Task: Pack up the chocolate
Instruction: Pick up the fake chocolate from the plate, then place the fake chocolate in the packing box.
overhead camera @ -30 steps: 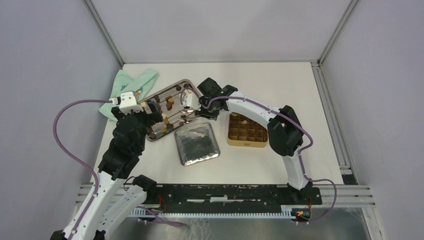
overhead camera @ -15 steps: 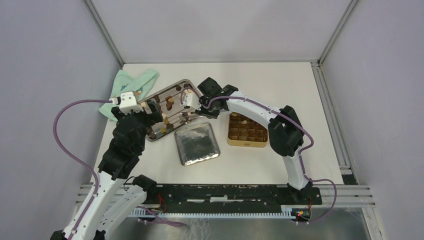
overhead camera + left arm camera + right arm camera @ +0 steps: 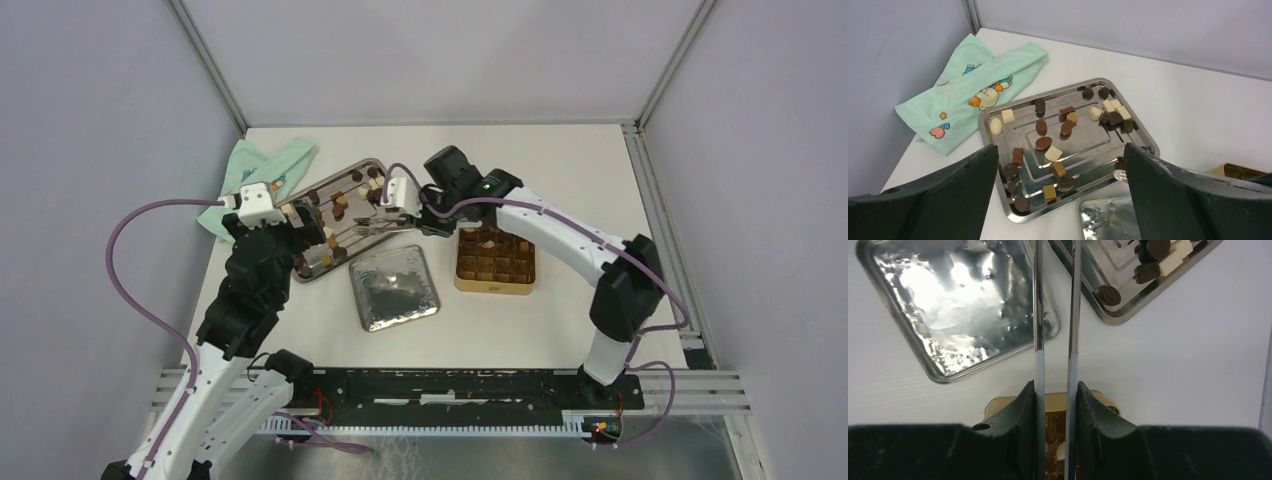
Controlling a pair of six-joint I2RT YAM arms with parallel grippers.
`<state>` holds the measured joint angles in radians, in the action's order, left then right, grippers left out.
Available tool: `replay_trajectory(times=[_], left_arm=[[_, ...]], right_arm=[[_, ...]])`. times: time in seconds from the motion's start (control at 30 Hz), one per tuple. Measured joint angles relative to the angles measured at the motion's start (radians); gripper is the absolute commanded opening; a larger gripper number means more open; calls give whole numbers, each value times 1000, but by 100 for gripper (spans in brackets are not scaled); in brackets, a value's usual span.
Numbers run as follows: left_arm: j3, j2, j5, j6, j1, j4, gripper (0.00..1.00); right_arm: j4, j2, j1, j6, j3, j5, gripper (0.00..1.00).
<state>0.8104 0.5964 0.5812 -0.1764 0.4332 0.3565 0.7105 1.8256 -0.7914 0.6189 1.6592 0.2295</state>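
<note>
Small brown and cream chocolate pieces [image 3: 1041, 127] lie scattered in a shallow rectangular steel tray [image 3: 1083, 142], the left gripper [image 3: 1058, 150] spread wide above them, the right gripper [image 3: 1054, 390] pinching slim metal tweezers [image 3: 1037, 315] angled over that tray.

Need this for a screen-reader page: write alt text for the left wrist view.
A steel tray scattered with dark, light-brown and white chocolate pieces sits on a white table, between the wide-open black fingers of the left gripper. A mint-green cartoon cloth lies left of it; a silver lid and a gold tin peek in lower right.
</note>
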Motion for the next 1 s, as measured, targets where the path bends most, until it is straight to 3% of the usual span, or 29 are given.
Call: replay_trajectory(times=[0.17, 0.53, 0.77, 1.0], left_arm=[[0, 0, 0, 0, 0, 0, 100], [0, 16, 4, 0, 0, 0, 100], [-4, 42, 4, 0, 0, 0, 100], [-6, 61, 4, 0, 0, 0, 100]], right_arm=[[-33, -220, 76, 23, -226, 134, 0], [-188, -645, 477, 23, -720, 428, 2], [-231, -783, 649, 13, -917, 469, 5], [-224, -824, 679, 26, -977, 467, 7]])
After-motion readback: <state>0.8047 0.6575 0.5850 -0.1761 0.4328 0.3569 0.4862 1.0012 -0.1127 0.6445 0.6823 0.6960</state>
